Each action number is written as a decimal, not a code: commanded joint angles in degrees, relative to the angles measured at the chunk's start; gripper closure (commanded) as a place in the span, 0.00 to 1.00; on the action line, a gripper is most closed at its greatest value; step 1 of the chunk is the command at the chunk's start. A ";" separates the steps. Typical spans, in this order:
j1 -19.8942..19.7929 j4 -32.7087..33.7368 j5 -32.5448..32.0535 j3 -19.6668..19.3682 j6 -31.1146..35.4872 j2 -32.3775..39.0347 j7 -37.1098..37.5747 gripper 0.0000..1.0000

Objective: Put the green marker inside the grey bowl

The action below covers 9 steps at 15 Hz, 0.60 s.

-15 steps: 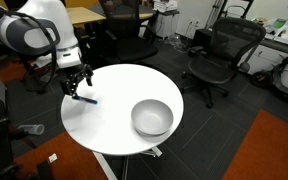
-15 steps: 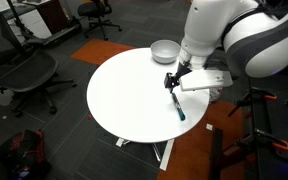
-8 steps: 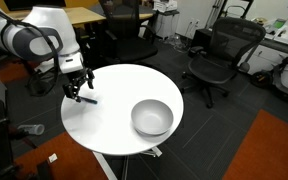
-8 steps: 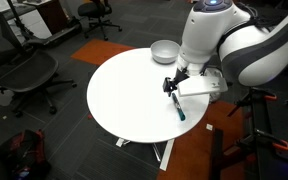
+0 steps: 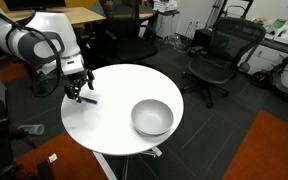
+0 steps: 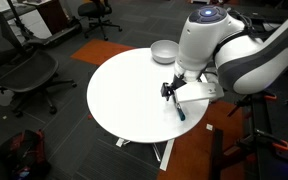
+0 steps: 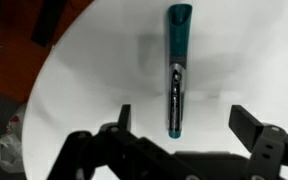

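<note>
Hovering with jaws spread, the gripper (image 7: 184, 128) straddles the slim, glossy teal marker (image 7: 178, 60), which points to 12 o'clock on the smooth white table (image 7: 84, 100). The round grey bowl (image 5: 151, 117) sits at 4 o'clock, well apart. The gripper is slightly lower than before; the marker is unmoved.

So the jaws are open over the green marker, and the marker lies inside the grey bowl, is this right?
Not quite: the green marker lies on the white table, not inside the grey bowl. The wrist view shows it flat on the tabletop under the open jaws; the bowl stands apart.
</note>
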 commanded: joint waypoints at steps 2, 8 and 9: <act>0.81 2.55 3.39 -0.10 1.37 3.61 -0.88 0.00; 0.91 5.67 6.05 -0.03 1.02 7.46 -1.48 0.34; 0.76 6.07 6.45 0.12 0.99 7.90 -1.70 0.42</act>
